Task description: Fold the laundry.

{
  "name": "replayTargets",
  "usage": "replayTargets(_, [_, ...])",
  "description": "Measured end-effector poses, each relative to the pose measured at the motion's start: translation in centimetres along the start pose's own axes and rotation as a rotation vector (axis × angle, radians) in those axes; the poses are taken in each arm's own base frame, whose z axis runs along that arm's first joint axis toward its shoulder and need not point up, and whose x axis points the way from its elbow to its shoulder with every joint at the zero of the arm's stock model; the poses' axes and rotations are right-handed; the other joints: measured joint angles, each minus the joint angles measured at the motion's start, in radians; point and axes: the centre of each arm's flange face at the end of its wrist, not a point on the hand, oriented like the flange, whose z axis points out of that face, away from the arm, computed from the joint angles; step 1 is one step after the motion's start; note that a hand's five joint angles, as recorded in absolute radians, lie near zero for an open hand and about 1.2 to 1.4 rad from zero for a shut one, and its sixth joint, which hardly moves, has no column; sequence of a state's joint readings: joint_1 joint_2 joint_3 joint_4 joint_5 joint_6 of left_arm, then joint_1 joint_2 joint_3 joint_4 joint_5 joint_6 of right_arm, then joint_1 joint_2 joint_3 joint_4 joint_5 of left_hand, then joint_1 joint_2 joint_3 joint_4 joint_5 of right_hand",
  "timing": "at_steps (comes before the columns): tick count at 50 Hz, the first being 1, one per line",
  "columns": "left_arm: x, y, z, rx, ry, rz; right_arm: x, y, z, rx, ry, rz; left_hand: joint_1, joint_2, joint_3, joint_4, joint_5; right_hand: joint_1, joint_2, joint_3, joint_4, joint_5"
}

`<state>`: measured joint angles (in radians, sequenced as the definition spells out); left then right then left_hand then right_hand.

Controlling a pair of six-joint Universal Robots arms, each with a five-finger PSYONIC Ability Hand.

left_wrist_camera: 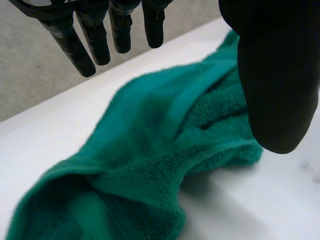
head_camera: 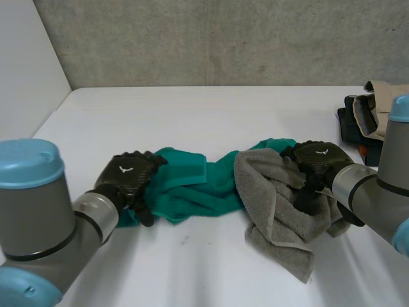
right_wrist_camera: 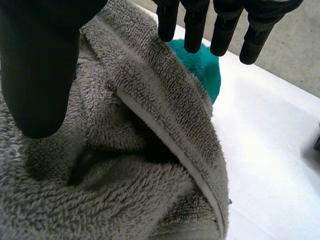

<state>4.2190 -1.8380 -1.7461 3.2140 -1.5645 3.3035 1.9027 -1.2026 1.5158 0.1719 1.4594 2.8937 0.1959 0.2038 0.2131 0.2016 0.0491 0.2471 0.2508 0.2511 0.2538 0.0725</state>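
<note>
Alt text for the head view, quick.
A crumpled green towel and a grey towel lie overlapping on the white table. The left hand is at the green towel's outer end, the right hand on the grey towel. More clothes lie at the table's right edge.

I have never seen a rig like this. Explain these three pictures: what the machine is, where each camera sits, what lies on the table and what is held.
This is a robot with two arms, each ending in a black hand with fingers and a thumb. The wide picture comes from a camera between and behind the arms, looking down at the white table. The other two pictures come from cameras on the wrists, each looking along its own hand's palm.

On the table lie a crumpled green towel and a grey towel. The grey one overlaps one end of the green one. A pile of other clothes sits by the table's right edge.

The left hand is over the green towel's other end, and the right hand is over the grey towel. In the wrist views both hands have straight fingers, so nothing looks gripped.
</note>
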Motion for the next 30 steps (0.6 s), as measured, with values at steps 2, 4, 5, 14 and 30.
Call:
replayTargets(2, [0.2,0.5,0.8,-0.016,0.01,0.025,-0.1,0.2,0.1,-0.005,-0.001,0.001,0.0,0.0,0.0,0.0,0.0,0.0,0.0,0.0,0.0,0.0])
replayTargets(4, [0.3,1.0,1.7,-0.031,0.01,0.049,-0.1,0.4,0.2,-0.011,-0.003,0.0,0.0,0.0,0.0,0.0,0.0,0.0,0.0,0.0,0.0,0.0])
replayTargets(5, [0.3,1.2,2.2,-0.037,0.008,0.061,-0.2,0.5,0.3,-0.013,-0.004,-0.001,0.0,0.0,0.0,0.0,0.0,0.0,0.0,0.0,0.0,0.0])
replayTargets(14, [-0.4,3.6,6.8,-0.092,-0.063,0.201,-0.4,1.3,0.8,-0.034,-0.011,-0.009,0.172,0.148,0.13,0.144,0.127,0.0,0.0,0.0,0.0,0.0])
replayTargets(30, [-15.2,-5.6,11.0,0.333,-0.695,0.093,0.0,1.4,1.1,-0.026,0.004,-0.02,0.977,0.991,0.973,0.993,0.908,0.0,0.0,0.0,0.0,0.0])
